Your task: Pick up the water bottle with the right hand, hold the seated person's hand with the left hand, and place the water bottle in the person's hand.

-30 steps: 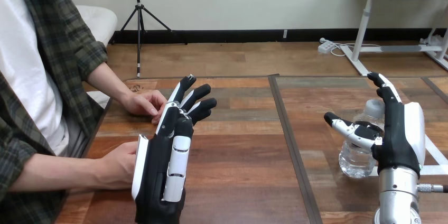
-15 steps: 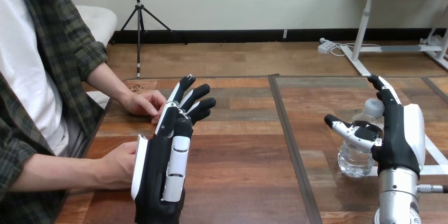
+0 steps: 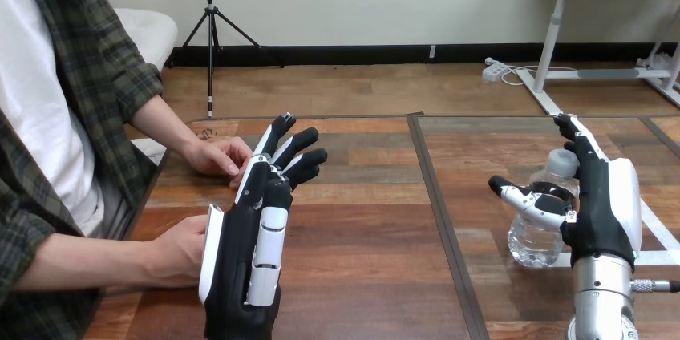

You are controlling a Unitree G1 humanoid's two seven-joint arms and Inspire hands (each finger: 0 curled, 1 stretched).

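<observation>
Clear water bottle [image 3: 531, 242] within open right robot hand [image 3: 613, 205], ungrasped, left robot hand [image 3: 240, 268] open

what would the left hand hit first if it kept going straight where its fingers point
Likely nothing: the left hand points forward and slightly right, over bare table toward its far edge. The person's farther hand lies left of that line; depth is unclear, so a graze is possible.

The table [image 3: 377, 196] is of wood planks, smooth, with a soft shine. On its right part the water bottle [image 3: 532, 242] is clear, glossy plastic. The left hand [image 3: 239, 276] and the right hand [image 3: 597, 220] are matt black with glossy white shells; the right forearm [image 3: 603, 296] is silver metal.
</observation>
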